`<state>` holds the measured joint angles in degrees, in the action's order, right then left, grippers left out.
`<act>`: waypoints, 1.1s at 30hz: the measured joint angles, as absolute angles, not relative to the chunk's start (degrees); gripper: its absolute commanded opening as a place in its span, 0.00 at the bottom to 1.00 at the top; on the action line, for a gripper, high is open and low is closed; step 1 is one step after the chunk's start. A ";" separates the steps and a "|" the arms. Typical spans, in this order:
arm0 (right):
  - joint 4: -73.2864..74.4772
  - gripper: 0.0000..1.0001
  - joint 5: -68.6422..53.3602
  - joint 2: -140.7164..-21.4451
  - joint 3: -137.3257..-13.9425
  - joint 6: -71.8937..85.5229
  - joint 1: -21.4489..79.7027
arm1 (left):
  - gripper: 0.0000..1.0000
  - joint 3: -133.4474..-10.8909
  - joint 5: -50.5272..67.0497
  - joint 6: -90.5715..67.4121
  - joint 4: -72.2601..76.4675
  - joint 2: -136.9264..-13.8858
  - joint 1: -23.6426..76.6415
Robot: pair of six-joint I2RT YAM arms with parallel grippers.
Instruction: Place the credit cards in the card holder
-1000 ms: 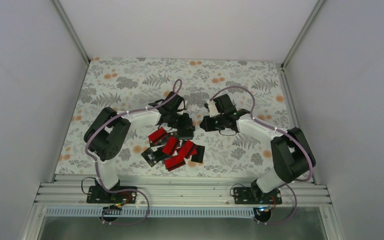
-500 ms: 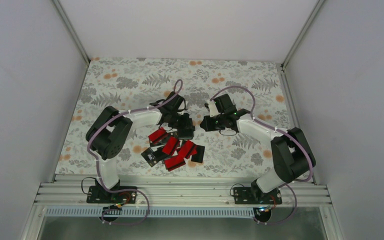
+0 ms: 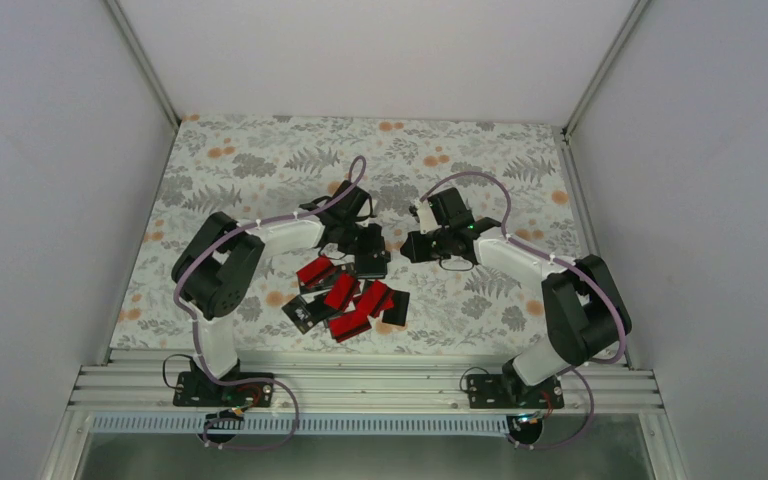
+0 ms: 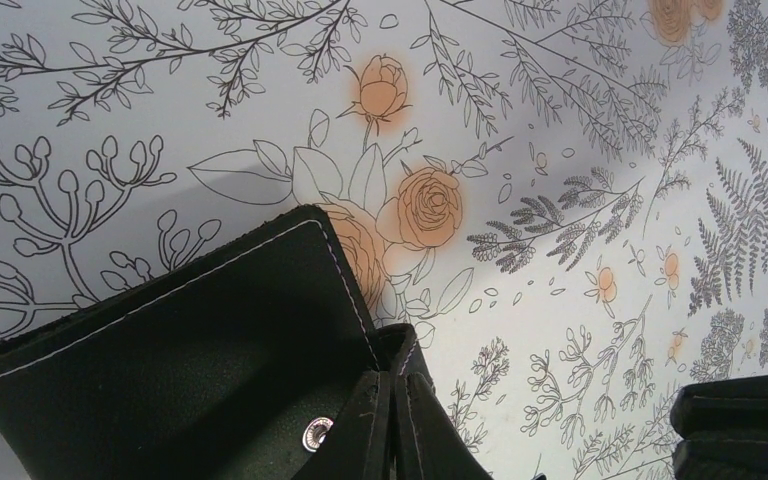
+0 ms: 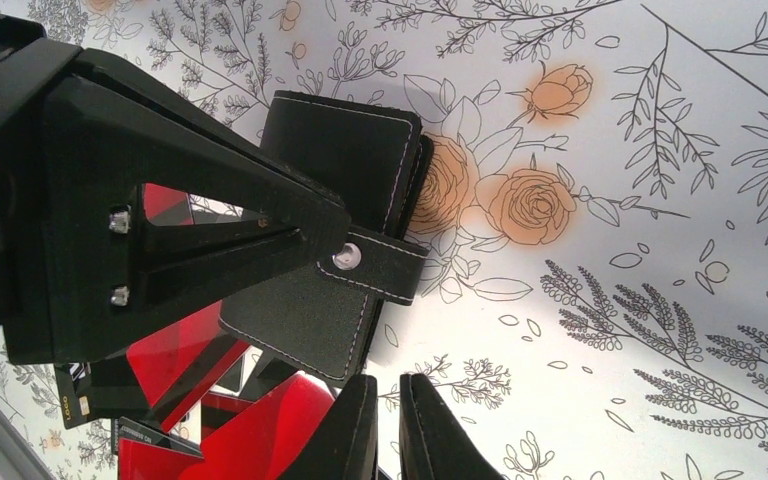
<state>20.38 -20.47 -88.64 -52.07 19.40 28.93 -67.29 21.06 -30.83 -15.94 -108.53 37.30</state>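
— Hardly anything shifts overhead since a second ago; only the left gripper [image 3: 364, 250] has drawn its jaws together at the card holder [image 3: 372, 265]. Where are the credit cards [image 3: 345, 300]?
— Heaped just beside the holder on the side towards the arm bases, red and black, thin and overlapping. The right gripper [image 3: 407, 247] sits just right of the holder, nearer to it than to the heap.
— And the left wrist view?
— Matte black cover, white stitching, a metal snap [image 4: 312, 433]. The fingers are pressed together on the strap end, I judge.
— The right wrist view?
— The holder lies folded on the floral cloth [image 5: 660, 250], its long axis running away from the right fingers. The strap [image 5: 385, 268] wraps its right edge, where the left jaws pinch. The right jaws almost touch and hold nothing. Glossy red cards lie just left of them.
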 measured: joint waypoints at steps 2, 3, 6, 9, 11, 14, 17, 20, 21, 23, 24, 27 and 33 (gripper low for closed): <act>20.38 0.09 -20.71 -88.64 -52.07 19.38 28.93 | 0.02 -67.29 21.06 -30.85 -15.94 -108.53 37.30; 20.38 0.09 -20.86 -88.64 -52.07 19.38 28.91 | 0.02 -67.29 21.04 -30.85 -15.94 -108.53 37.30; 20.36 0.09 -21.93 -88.64 -52.07 19.35 28.91 | 0.02 -67.29 20.78 -30.83 -15.99 -108.53 37.30; 20.23 0.07 -24.10 -88.64 -52.07 19.33 28.88 | 0.02 -67.29 20.14 -30.83 -16.38 -108.53 37.30; 19.81 0.06 -25.87 -88.64 -52.03 19.38 28.88 | 0.02 -67.26 19.97 -30.81 -16.58 -108.53 37.30; 18.57 0.05 -28.42 -88.64 -51.59 19.49 28.88 | 0.02 -67.26 19.77 -30.76 -16.75 -108.53 37.30; 17.17 0.05 -30.83 -88.71 -50.87 20.03 28.93 | 0.03 -67.20 19.55 -30.70 -16.84 -108.53 37.30; 15.75 0.05 -32.91 -89.60 -50.68 20.53 29.08 | 0.02 -67.18 19.51 -30.68 -16.84 -108.53 37.30; 15.22 0.04 -33.45 -90.08 -50.68 20.69 29.19 | 0.03 -67.18 19.51 -30.68 -16.84 -108.53 37.30; 14.20 0.04 -34.48 -91.07 -50.68 21.02 29.30 | 0.02 -67.18 19.51 -30.68 -16.84 -108.53 37.30; 13.80 0.04 -34.89 -91.53 -50.68 21.17 29.32 | 0.02 -67.18 19.49 -30.68 -16.84 -108.53 37.30; 12.56 0.04 -36.21 -93.36 -50.68 21.37 29.39 | 0.02 -67.18 19.46 -30.68 -16.84 -108.53 37.30; 10.72 0.04 -38.02 -98.94 -50.70 21.45 29.63 | 0.02 -67.18 19.03 -30.65 -16.84 -108.53 37.23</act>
